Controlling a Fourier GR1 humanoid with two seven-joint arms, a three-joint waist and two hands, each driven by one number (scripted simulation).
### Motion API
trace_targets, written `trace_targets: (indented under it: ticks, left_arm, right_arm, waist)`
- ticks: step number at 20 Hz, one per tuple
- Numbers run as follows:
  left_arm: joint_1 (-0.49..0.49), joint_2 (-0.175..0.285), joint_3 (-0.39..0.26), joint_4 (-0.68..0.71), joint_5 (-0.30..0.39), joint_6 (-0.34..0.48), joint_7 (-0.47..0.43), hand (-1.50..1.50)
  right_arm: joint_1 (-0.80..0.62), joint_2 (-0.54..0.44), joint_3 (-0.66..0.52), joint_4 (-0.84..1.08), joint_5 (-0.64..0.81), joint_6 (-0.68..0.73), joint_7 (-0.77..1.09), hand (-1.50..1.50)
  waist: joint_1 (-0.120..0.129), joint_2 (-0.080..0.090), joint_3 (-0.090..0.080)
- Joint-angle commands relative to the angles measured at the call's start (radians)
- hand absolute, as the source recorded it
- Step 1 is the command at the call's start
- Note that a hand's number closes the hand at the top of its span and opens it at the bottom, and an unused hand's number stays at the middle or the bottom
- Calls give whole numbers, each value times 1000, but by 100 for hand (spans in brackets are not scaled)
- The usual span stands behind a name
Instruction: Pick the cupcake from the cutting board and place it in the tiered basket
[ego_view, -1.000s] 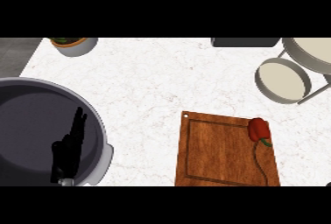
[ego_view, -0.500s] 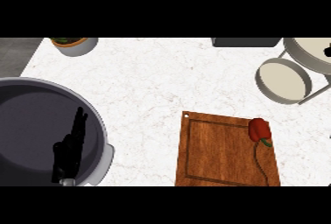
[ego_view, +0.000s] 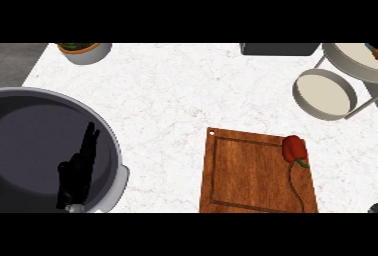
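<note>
Cupcake (ego_view: 294, 148): red, lay untouched at right edge of board (ego_view: 247, 175). Basket (ego_view: 322, 95): stood well apart at upper right of worktop (ego_view: 184, 90), no cupcake seen inside. Left hand (ego_view: 80, 170): open, straight-fingered, hung over pot (ego_view: 33, 135). Right hand: unseen. Pick and placing both pending.

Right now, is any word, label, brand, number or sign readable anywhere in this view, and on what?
None: no readable text shows anywhere.
The brown wooden cutting board, the large dark grey round pot, the white marble counter and the pale round tiered basket all bear no lettering.
</note>
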Motion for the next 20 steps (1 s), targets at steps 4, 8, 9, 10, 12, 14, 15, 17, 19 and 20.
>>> trace_targets:
  ticks: [4, 8, 9, 10, 12, 14, 15, 17, 19, 20]
  left_arm:
    - [16, -35, -11, 54, -1, 3, 13, 0]
    - [49, -23, 0, 21, 3, -1, 21, 0]
    - [50, -39, -1, 41, 4, 7, 16, 0]
    - [18, -41, 15, 58, 7, 19, 31, 0]
    - [78, -32, 2, 24, 3, 2, 7, 0]
    - [89, -17, 25, 21, 10, 1, 14, 0]
    - [54, -43, 21, 66, -7, 28, -2, 0]
    - [105, -16, 38, 17, 15, 3, 11, 0]
    - [109, -29, 37, 18, 9, 18, 12, 0]
    - [92, -24, 51, 25, 20, 14, 22, 0]
  right_arm:
    - [45, 17, -21, -28, -143, -210, -169, -150]
    - [62, -7, -20, -142, -29, -307, -69, -150]
    - [32, -67, -37, -100, 35, -301, -12, -150]
    - [62, -45, -40, -180, 63, -302, 21, -150]
    - [111, -10, -58, -280, 114, -275, 95, -150]
    - [152, 10, -83, -415, 111, -212, 134, -150]
    - [210, 57, -85, -484, 97, -218, 122, -150]
    - [289, 96, -94, -634, 75, -147, 127, -150]
    - [312, 113, -97, -767, 81, -68, 169, -150]
    - [358, 136, -96, -832, 65, -35, 165, -150]
  waist:
    - [-16, 16, -3]
    - [-28, 9, -5]
    - [-23, 13, -6]
    - [-46, 7, -7]
    - [-48, 1, -7]
    - [-62, -5, -8]
    - [-74, -3, -7]
    - [-87, -13, -7]
    - [-103, -18, -9]
    - [-113, -18, -9]
